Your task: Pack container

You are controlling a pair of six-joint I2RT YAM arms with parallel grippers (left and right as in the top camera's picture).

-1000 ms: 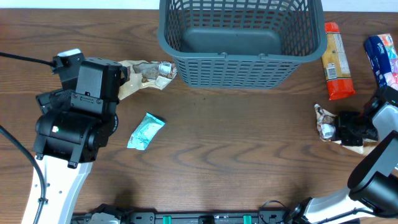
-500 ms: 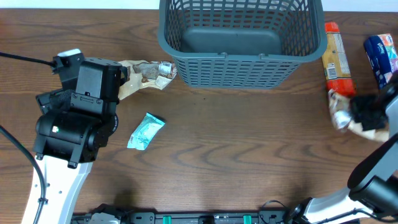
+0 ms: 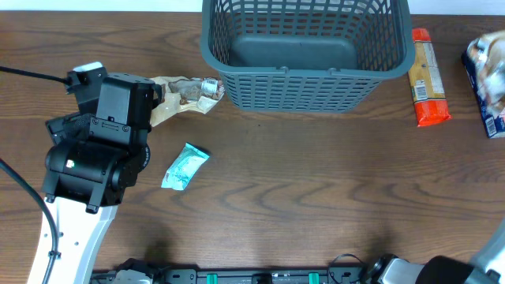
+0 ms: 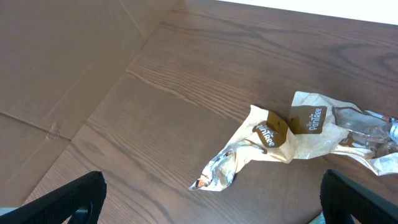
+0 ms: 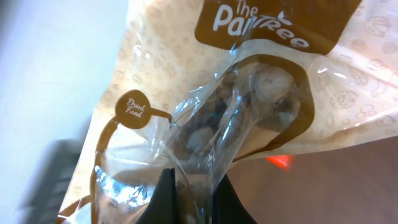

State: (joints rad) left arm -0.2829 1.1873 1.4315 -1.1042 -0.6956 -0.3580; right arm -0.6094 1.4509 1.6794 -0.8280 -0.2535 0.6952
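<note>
Container [image 3: 304, 87] is seen empty in the overhead view at the far side of the table [image 3: 316, 205], well apart from both pairs of fingers. A blurred snack packet [image 3: 488, 57] shows at the right edge, over a blue packet [image 3: 491, 118].

In the left wrist view the left fingers [image 4: 74, 198] are spread wide and released, and a crumpled packet [image 4: 292, 134] lies untouched ahead of them.

In the right wrist view the right fingers [image 5: 166, 198] are clenched on the snack packet's clear film.

Carrying is judged to be the step in hand. Next, the snack packet must be brought over the container's rim before release.

"The PanTree" on the cream packet [image 5: 249, 93], right wrist view — "PanTree" twice on the crumpled packet [image 4: 292, 134], left wrist view
</note>
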